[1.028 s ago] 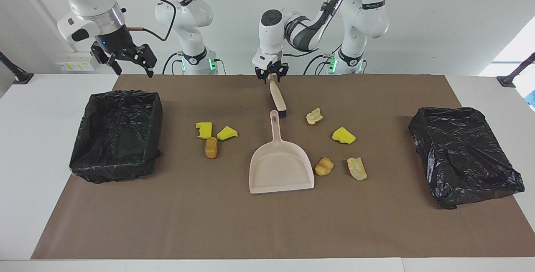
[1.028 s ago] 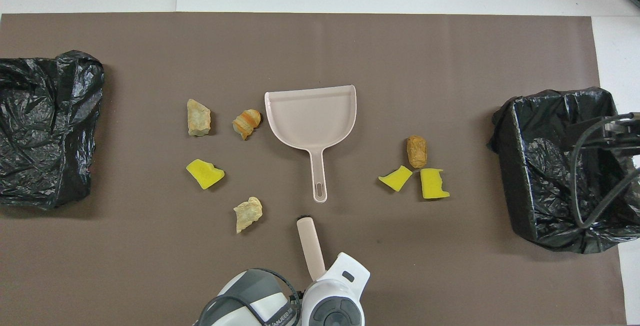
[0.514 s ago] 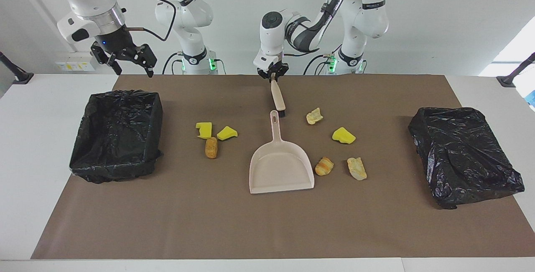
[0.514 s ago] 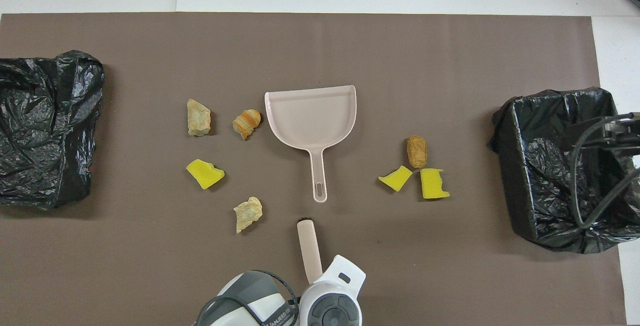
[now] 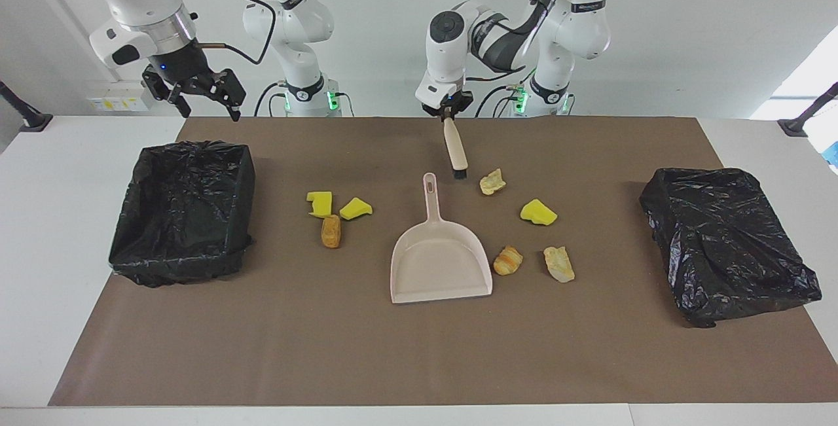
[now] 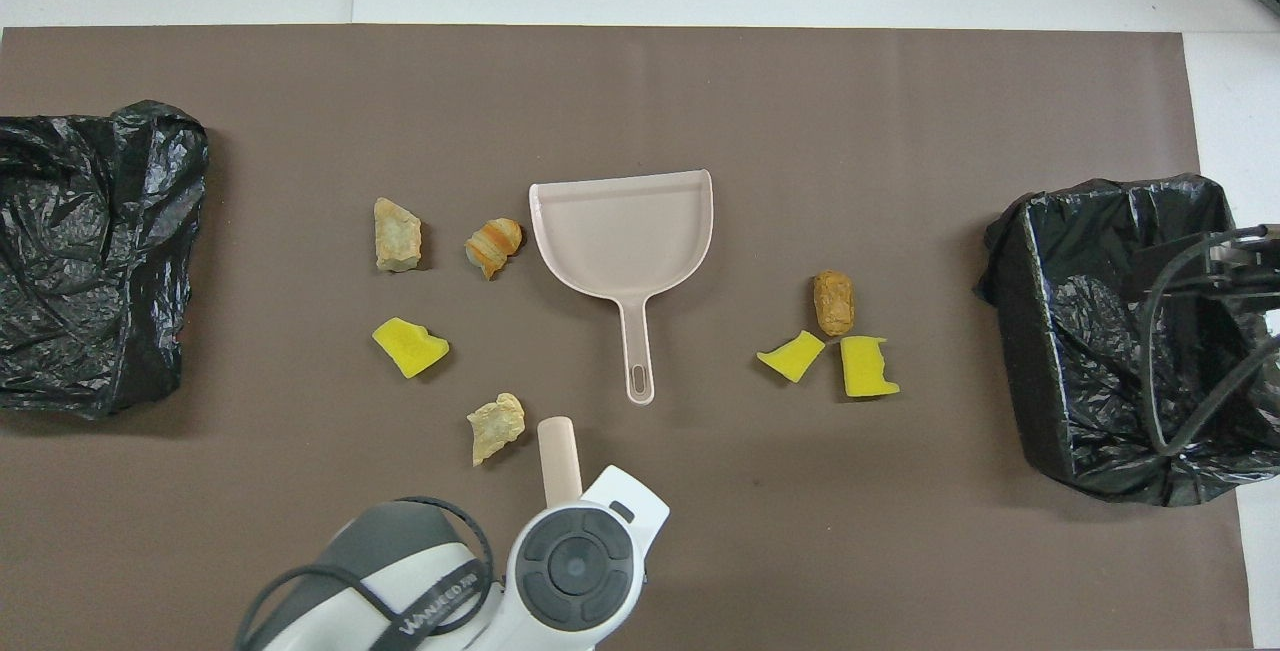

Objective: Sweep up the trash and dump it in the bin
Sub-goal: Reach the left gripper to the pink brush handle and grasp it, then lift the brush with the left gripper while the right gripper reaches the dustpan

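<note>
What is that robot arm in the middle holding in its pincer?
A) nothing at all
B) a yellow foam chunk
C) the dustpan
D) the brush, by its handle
D: the left pincer is shut on the top of the brush handle, the black bristles hanging down clear of the mat, while the dustpan lies untouched on the mat.

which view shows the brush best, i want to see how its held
The facing view: the brush hangs bristles-down from the left gripper, shut on the handle's top, beside a pale lump. In the overhead view the arm's wrist covers the grip; only the brush's lower end shows.
</note>
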`<state>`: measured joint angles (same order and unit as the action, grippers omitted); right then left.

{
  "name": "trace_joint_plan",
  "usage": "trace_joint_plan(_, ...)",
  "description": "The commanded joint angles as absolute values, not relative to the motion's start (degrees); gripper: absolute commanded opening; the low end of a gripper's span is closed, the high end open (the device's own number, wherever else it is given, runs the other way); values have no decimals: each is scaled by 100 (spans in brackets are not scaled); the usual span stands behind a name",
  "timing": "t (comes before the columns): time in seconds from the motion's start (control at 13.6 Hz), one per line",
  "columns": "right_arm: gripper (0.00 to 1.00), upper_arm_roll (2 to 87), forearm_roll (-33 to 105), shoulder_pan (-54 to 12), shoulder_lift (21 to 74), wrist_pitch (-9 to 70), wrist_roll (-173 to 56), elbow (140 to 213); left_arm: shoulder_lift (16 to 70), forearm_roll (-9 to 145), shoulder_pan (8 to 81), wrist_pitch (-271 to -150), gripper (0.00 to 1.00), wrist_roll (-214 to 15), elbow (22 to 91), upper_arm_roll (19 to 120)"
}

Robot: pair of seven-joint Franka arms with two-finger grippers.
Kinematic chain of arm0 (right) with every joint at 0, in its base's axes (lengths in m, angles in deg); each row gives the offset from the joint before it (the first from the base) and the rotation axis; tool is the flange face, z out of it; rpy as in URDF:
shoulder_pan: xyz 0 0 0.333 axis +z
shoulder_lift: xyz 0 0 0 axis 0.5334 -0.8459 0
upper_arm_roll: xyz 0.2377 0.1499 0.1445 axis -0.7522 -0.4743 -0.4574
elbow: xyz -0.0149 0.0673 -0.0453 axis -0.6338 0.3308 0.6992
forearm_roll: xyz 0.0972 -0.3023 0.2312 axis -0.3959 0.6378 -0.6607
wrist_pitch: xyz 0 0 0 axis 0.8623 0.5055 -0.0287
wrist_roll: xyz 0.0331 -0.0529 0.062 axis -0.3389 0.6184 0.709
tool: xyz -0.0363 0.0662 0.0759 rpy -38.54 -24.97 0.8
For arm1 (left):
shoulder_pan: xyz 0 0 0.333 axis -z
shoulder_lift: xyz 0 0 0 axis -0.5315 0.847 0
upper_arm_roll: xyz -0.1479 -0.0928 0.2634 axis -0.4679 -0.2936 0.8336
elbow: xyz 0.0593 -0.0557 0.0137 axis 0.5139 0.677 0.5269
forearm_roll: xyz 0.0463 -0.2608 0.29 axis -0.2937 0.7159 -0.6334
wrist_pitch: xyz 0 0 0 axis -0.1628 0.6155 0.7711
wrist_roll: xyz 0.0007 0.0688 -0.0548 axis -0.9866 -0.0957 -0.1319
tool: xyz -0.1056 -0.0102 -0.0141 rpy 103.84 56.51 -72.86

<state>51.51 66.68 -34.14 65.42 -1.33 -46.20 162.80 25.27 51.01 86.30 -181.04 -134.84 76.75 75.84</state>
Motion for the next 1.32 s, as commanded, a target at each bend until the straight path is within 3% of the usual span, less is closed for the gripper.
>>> trace_joint_plan(0.0, 100, 5114, 6541, -3487, 6700, -322, -4833, 16428, 1826, 5095, 7689, -17519, 0, -12689, 7709, 7569)
trace_joint_plan(0.29, 100, 5061, 6514, -2778, 6735, 290, -4861, 16901, 1841, 4690, 6212, -17271, 0, -11204, 7595, 7560)
trace_joint_plan(0.66, 100, 5061, 6339, -1731, 6367, 1503, -3747, 17447, 2244, 4611, 4523, -18105, 0, -9533, 7507, 7560)
trace_joint_plan(0.88, 100, 5061, 6303, -1064, 5840, 2127, -2966, 17473, 2438, 4286, 4056, -18194, 0, -8522, 7323, 7560)
trace_joint_plan(1.1, 100, 5061, 6295, -579, 5435, 2997, -2356, 17579, 2535, 4286, 4011, -18465, 0, -8467, 7296, 7560)
trace_joint_plan(1.25, 100, 5061, 6295, -298, 5154, 3436, -1893, 17710, 2877, 4286, 3993, -18581, 0, -8467, 7122, 7560)
